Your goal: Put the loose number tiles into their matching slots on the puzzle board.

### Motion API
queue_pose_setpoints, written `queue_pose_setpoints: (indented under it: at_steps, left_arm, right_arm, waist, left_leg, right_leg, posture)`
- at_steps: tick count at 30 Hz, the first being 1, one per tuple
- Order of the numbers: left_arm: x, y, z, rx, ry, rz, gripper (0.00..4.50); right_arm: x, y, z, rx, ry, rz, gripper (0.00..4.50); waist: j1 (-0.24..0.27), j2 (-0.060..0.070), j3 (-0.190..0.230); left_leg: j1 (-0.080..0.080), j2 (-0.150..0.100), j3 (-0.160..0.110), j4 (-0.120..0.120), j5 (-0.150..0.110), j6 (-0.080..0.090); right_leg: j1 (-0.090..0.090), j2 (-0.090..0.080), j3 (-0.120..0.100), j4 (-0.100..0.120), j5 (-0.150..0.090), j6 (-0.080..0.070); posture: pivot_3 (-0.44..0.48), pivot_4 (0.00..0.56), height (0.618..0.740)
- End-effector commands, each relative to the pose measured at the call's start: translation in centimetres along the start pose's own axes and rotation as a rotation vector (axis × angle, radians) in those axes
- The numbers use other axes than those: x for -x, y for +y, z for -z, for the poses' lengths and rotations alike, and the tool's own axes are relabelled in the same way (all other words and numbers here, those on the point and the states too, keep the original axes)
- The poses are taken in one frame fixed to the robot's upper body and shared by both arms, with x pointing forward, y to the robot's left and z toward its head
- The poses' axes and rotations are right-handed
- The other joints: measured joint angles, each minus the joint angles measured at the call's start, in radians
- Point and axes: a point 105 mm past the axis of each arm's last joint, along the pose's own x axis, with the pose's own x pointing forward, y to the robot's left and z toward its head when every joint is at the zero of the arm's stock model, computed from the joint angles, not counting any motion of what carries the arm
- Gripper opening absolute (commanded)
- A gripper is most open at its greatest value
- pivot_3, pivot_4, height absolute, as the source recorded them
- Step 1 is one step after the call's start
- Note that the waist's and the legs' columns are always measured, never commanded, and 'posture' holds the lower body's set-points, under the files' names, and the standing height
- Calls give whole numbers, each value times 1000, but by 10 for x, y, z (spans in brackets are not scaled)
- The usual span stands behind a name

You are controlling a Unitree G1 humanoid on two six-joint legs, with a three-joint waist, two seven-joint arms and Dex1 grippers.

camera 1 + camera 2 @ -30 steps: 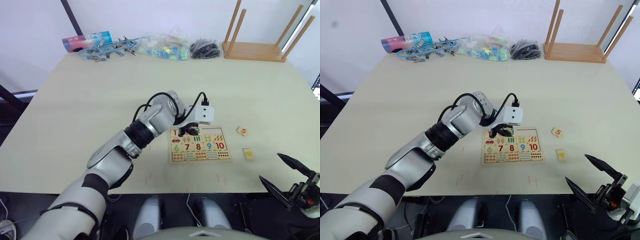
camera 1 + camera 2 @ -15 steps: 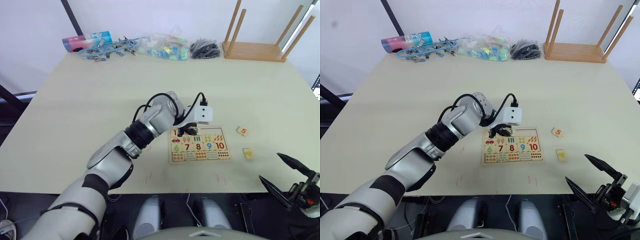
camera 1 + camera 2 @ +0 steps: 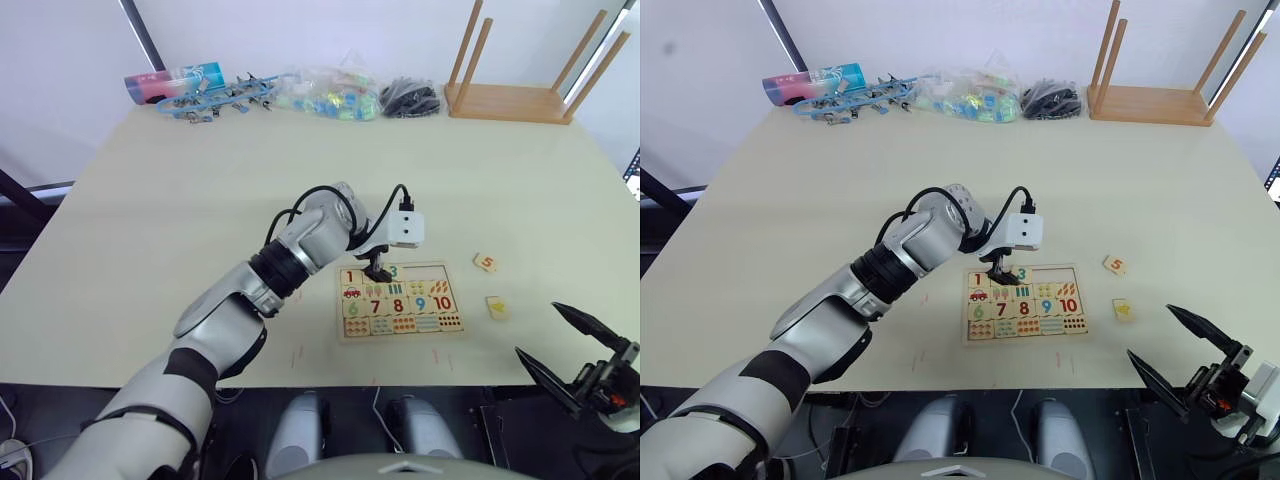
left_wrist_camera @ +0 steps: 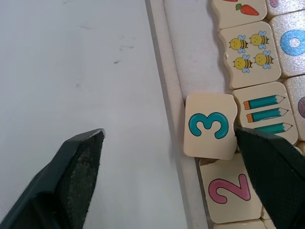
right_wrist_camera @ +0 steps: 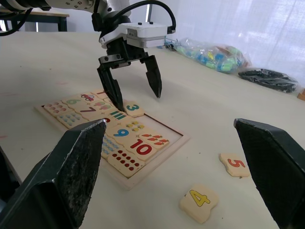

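We have the 1 and 2 tiles in the puzzle board [image 3: 402,301], our left gripper [image 5: 134,82] holds its fingers wide above the crooked 3 tile [image 4: 210,125], and the 5 tile [image 3: 485,263] and 4 tile [image 3: 496,307] wait on the tabletop [image 3: 200,200] near our wide-open right gripper [image 3: 572,345].

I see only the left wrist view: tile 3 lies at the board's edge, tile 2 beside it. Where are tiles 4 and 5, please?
Observer: Both lie on the table, right of the puzzle board: tile 5 farther from the robot, tile 4 nearer.
Operator: Is tile 1 placed?
Observer: Yes, tile 1 sits leftmost in the board's top row.
Operator: And the right gripper?
Observer: The right gripper is open, holding nothing, at the table's near right edge.
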Motion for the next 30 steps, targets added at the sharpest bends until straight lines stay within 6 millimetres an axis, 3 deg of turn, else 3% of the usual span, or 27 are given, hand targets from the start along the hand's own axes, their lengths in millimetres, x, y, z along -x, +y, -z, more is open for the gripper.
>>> queue_pose_setpoints:
  at_steps: [1,6,18,27,28,30]
  left_arm:
    - [7,3,-14,-26,-39,-14,4457]
    - [14,7,-17,-28,-50,-16,4457]
    - [57,14,-26,-20,-129,6,4457]
    - [55,27,-11,87,-305,-1,4457]
    - [52,29,-8,96,-346,-15,4074]
    - [49,32,-5,108,-401,-36,3787]
  right_arm:
    - [-1,-2,-7,28,-7,-5,4500]
    - [0,-3,-6,29,-5,-4,4500]
    - [-1,-4,-6,30,-7,-6,4500]
    - [-1,-3,-4,26,-10,-8,4500]
    - [-1,-3,-4,25,-9,-8,4500]
    - [0,-3,-4,25,-8,-9,4500]
  waist:
    - [0,0,0]
    - [0,0,0]
    - [0,0,0]
    - [-1,0,0]
    - [-1,0,0]
    - [0,0,0]
  left_leg:
    - [0,0,0,0,0,0]
    - [0,0,0,0,0,0]
    - [0,0,0,0,0,0]
    - [0,0,0,0,0,0]
    - [0,0,0,0,0,0]
    - [0,0,0,0,0,0]
  right_leg:
    - [0,0,0,0,0,0]
    - [0,0,0,0,0,0]
    - [0,0,0,0,0,0]
    - [0,0,0,0,0,1]
    - [0,0,0,0,1,1]
    - [0,0,0,0,1,1]
  posture:
    - [0,150,737]
    - [0,150,737]
    - [0,150,737]
    - [0,150,737]
    - [0,150,737]
    - [0,150,737]
